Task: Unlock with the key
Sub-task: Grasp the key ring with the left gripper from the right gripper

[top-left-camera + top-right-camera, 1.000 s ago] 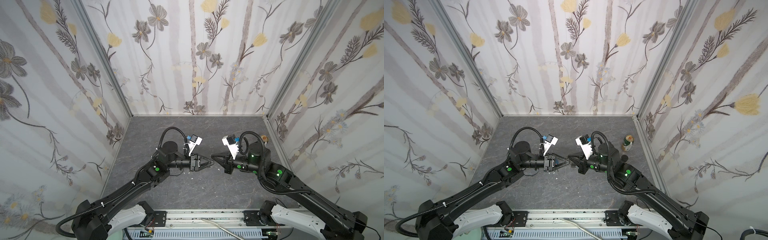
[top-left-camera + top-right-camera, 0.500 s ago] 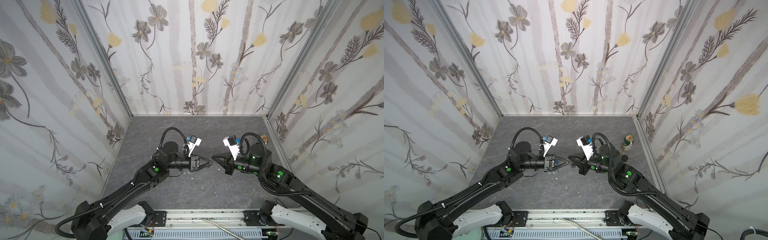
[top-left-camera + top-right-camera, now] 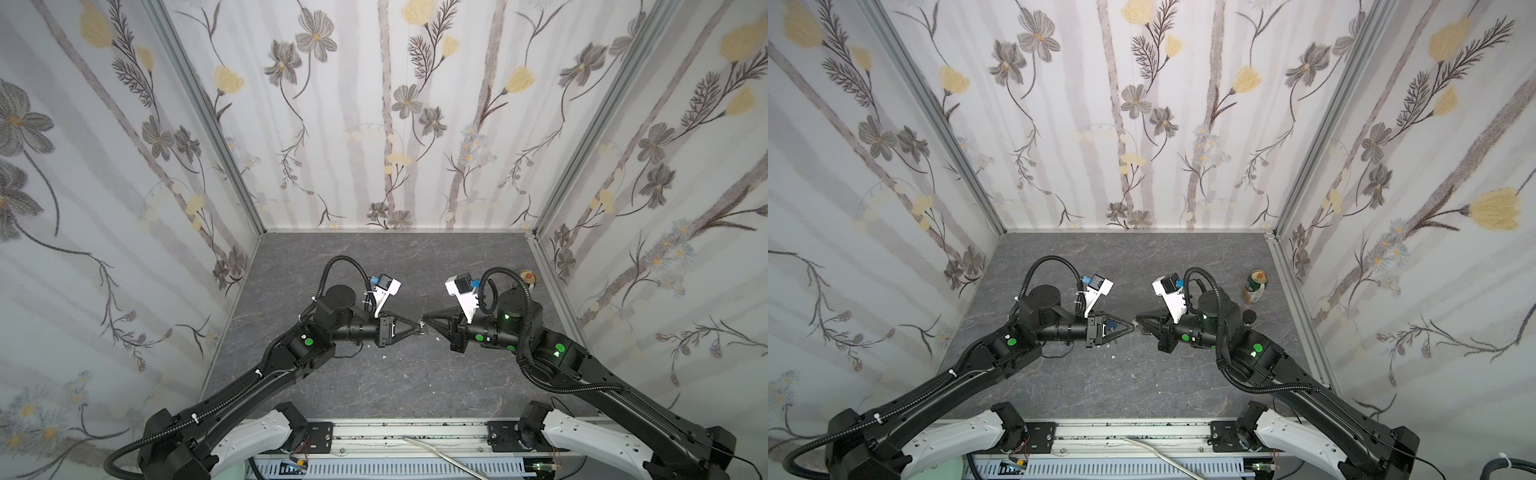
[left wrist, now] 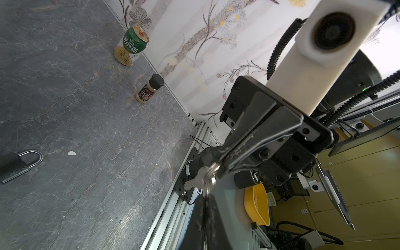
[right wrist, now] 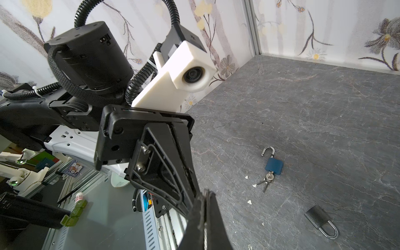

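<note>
Above the middle of the grey table, my left gripper (image 3: 417, 325) and right gripper (image 3: 426, 321) meet tip to tip. A silver key bunch (image 4: 202, 178) on a ring hangs between them. In the left wrist view the right gripper (image 4: 220, 162) is shut on the ring's upper part, and my left gripper (image 4: 205, 195) is shut on its lower part. One key sticks out sideways. A black padlock (image 5: 320, 218) lies flat with its shackle closed. A blue padlock (image 5: 273, 165) lies nearby with its shackle open and another key bunch in its keyhole. Neither padlock shows plainly in the top views.
A green drink can (image 3: 1255, 286) and a small spice jar (image 3: 1250, 318) stand by the right wall behind the right arm. White crumbs (image 3: 384, 356) dot the table. The metal rail (image 3: 415, 432) runs along the front edge, with a yellow bin (image 4: 257, 201) beyond it.
My left gripper has closed, from partly open to shut on the key bunch. The right gripper stays shut. Both arms have hardly moved.
</note>
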Available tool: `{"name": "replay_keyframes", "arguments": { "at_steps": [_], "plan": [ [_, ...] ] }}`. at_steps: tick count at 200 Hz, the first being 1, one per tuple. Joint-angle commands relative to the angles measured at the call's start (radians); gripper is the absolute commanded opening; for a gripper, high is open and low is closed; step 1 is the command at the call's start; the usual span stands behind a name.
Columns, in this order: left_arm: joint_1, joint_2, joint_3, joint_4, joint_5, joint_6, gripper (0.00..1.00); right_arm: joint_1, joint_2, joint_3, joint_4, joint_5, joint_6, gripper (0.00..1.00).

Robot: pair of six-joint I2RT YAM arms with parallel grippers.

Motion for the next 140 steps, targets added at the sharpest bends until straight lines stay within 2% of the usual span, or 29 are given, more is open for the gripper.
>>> {"name": "replay_keyframes", "arguments": {
  "at_steps": [1, 25, 33, 48, 56, 90, 140],
  "plan": [
    [0.002, -0.008, 0.019, -0.071, -0.04, 0.038, 0.0, -0.021, -0.009, -0.012, 0.04, 0.033, 0.005, 0.0],
    [0.002, 0.01, 0.065, -0.174, -0.061, 0.083, 0.0, -0.027, -0.016, -0.048, 0.069, 0.046, 0.024, 0.01],
    [0.003, 0.024, 0.087, -0.222, -0.067, 0.102, 0.0, -0.03, -0.02, -0.066, 0.087, 0.051, 0.034, 0.06],
    [0.002, 0.052, 0.129, -0.313, -0.082, 0.141, 0.0, -0.037, -0.033, -0.101, 0.121, 0.077, 0.064, 0.23],
    [0.002, 0.067, 0.151, -0.357, -0.092, 0.16, 0.0, -0.042, -0.044, -0.119, 0.137, 0.099, 0.081, 0.27],
    [0.004, 0.116, 0.226, -0.493, -0.132, 0.224, 0.0, -0.064, -0.098, -0.222, 0.202, 0.172, 0.15, 0.33],
    [0.003, 0.148, 0.258, -0.522, -0.096, 0.253, 0.0, -0.07, -0.126, -0.311, 0.346, 0.078, 0.199, 0.34]
  ]
}}
